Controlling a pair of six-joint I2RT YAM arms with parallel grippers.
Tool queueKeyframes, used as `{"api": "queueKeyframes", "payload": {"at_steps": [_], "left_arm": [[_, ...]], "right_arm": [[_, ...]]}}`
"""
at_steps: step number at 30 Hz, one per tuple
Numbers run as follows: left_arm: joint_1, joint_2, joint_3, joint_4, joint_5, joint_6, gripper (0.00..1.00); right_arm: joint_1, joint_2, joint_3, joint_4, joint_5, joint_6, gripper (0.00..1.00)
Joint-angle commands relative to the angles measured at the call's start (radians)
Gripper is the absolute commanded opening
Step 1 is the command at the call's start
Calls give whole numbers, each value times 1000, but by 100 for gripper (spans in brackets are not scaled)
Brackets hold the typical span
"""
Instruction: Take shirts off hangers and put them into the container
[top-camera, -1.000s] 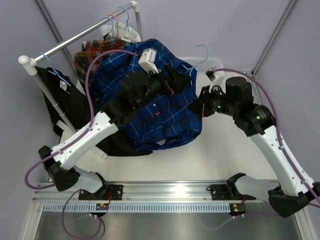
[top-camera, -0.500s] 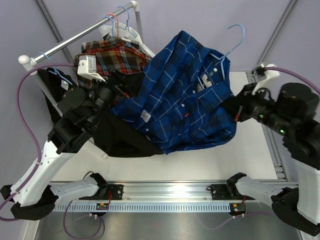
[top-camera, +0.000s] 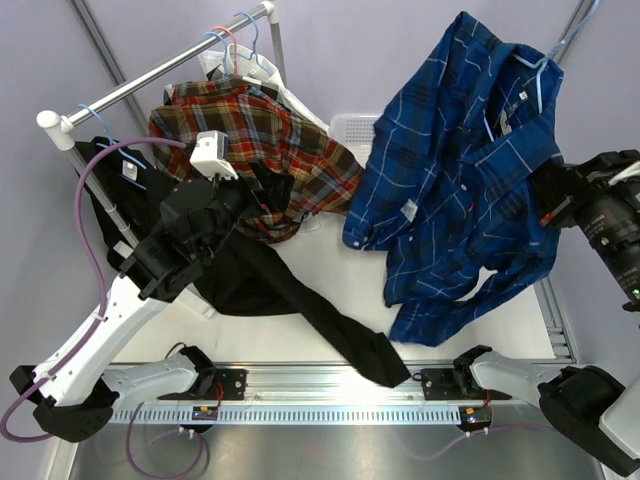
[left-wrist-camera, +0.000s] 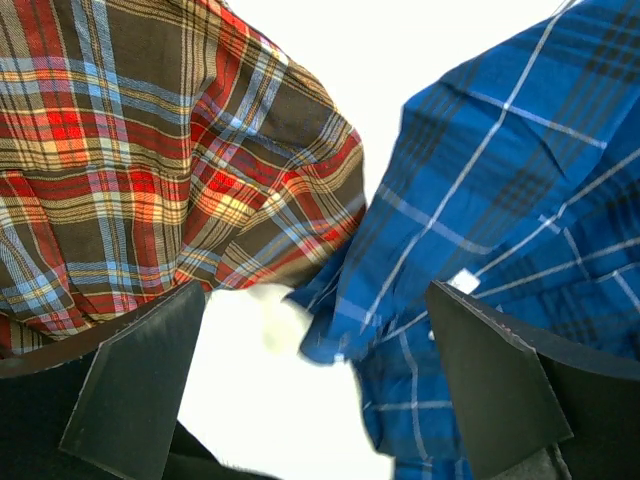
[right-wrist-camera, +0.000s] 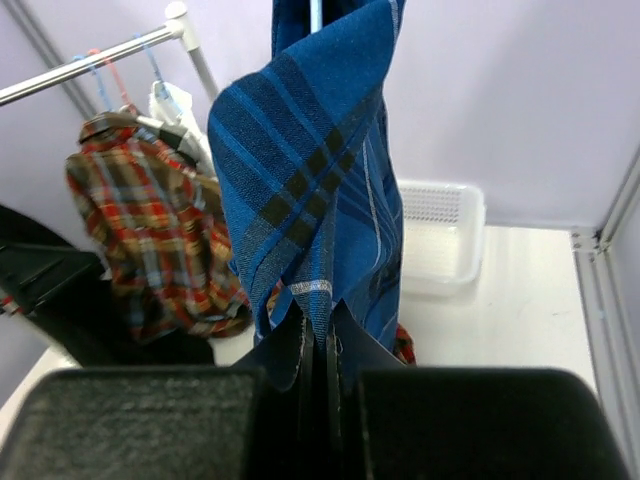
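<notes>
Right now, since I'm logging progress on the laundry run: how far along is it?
Done: the blue plaid shirt is off the rail. In hand: the right gripper holds it up, its hanger still inside; the left gripper is open. Left: pull that hanger, drop the shirt in the container, where no shirt shows, then the red-orange plaid and black shirt by the rail.

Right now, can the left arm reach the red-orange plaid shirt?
Probably yes. The left fingers are open and sit right beside the red-orange plaid shirt, with nothing between them. The blue plaid shirt hangs off to the right, clamped in the right fingers.
</notes>
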Motion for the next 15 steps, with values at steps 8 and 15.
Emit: {"api": "queueKeyframes", "payload": {"at_steps": [8,15], "left_arm": [[5,-13,20,34,95,109,99],[5,24,101,36,271,210,99]], "right_arm": [[6,-82,-328,316,-208,-105,0],[6,-253,-827,429,-531,-42,0]]}}
